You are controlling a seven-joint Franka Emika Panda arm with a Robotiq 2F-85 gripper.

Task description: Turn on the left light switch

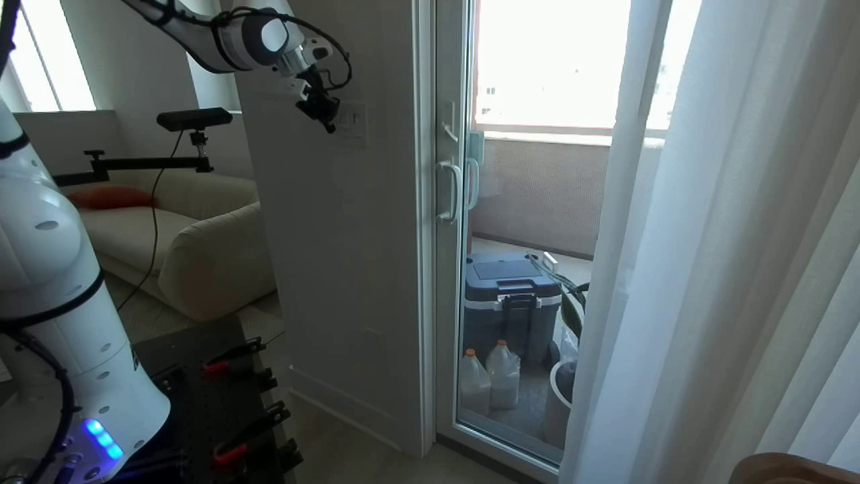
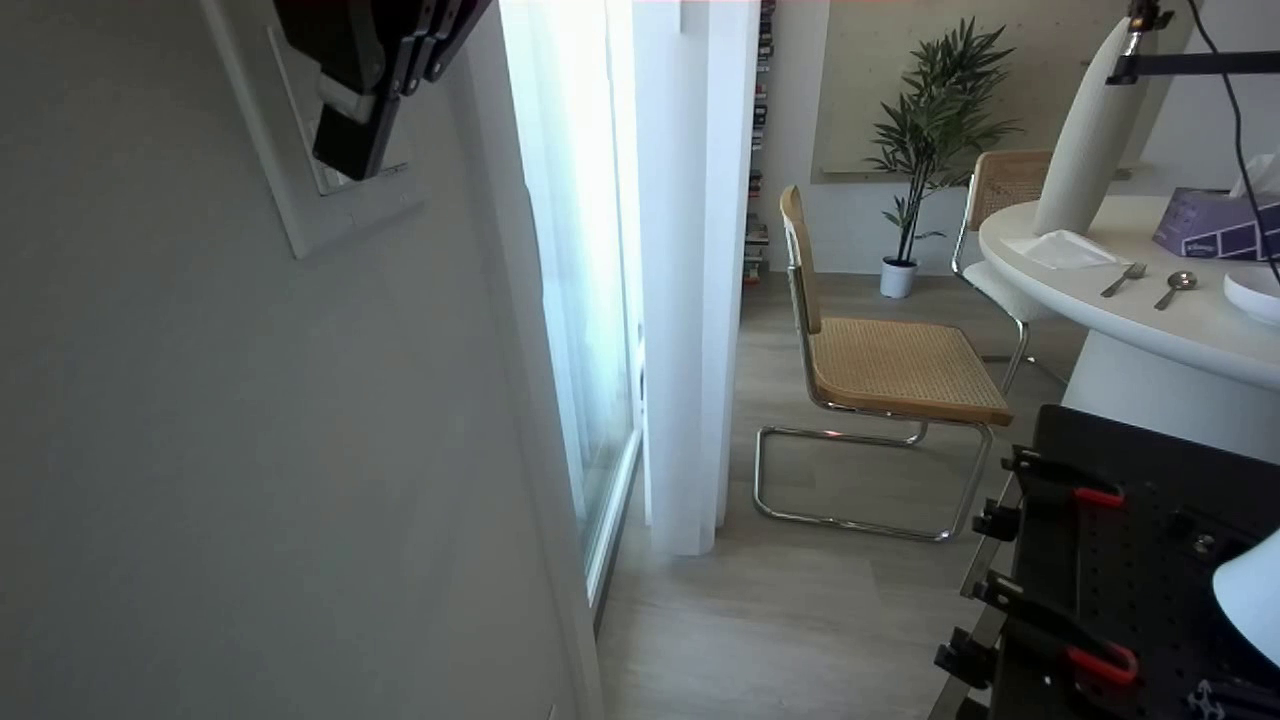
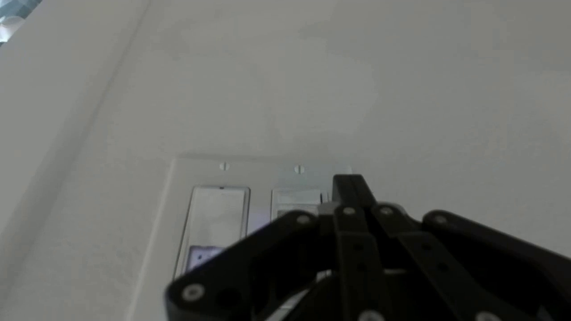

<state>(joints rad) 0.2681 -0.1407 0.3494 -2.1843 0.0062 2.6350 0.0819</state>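
Note:
A white switch plate (image 1: 361,134) is on the grey wall in both exterior views (image 2: 352,212) and in the wrist view (image 3: 180,178), which appears upside down. It holds two rockers. The left light switch (image 3: 298,196) is the right-hand one in the wrist view, partly covered by the gripper's linkage. The other rocker (image 3: 218,214) shows beside it. My black gripper (image 3: 354,187) is shut and empty, its fingertips beside the left rocker near the plate's edge. In both exterior views the gripper (image 1: 328,126) points down at the plate (image 2: 345,150). Contact cannot be told.
The white door frame (image 1: 424,235) and glass door with its vertical handle (image 1: 455,191) stand right of the plate. A white curtain (image 1: 705,269) hangs farther right. A sofa (image 1: 208,262) and bracket-mounted camera (image 1: 195,119) are behind the arm. A cooler (image 2: 900,370) stands beyond the door.

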